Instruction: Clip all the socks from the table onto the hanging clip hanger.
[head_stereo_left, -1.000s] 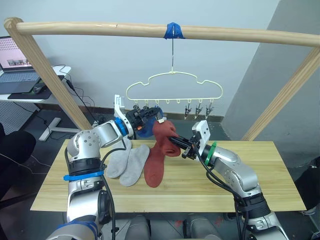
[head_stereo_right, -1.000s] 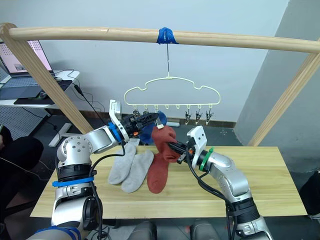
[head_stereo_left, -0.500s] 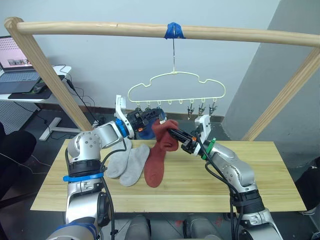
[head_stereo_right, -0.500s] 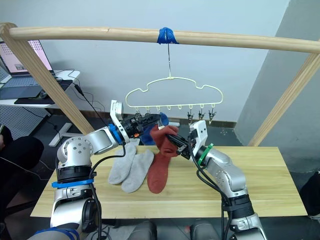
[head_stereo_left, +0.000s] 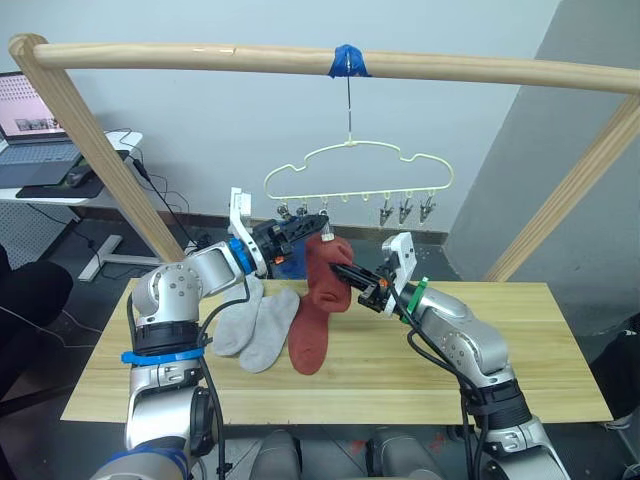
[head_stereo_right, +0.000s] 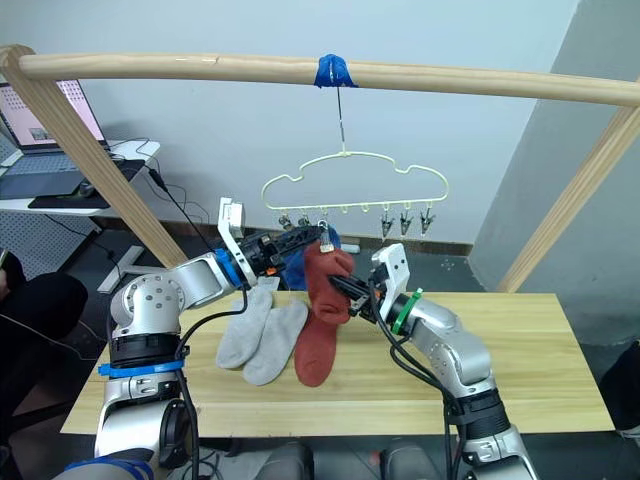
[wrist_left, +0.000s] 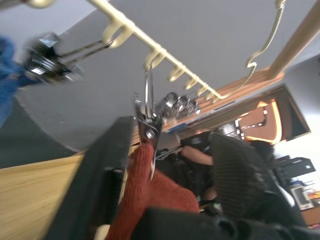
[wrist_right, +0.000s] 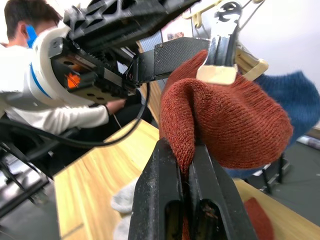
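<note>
Wooden pole (head_stereo_left: 200, 55), blue tape (head_stereo_left: 347, 61), laptop (head_stereo_left: 30, 125)

robot lab: laptop desk (head_stereo_left: 40, 165), floor cables (head_stereo_left: 165, 205).

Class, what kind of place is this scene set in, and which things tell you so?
Probably a robotics lab or test room, not a home laundry. A bare wooden pole frame holds a single clip hanger over a plank table, and a side desk carries a laptop with trailing cables.

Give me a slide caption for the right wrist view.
Right gripper pinches a red sock up to a hanger clip, left gripper at the clip.
</note>
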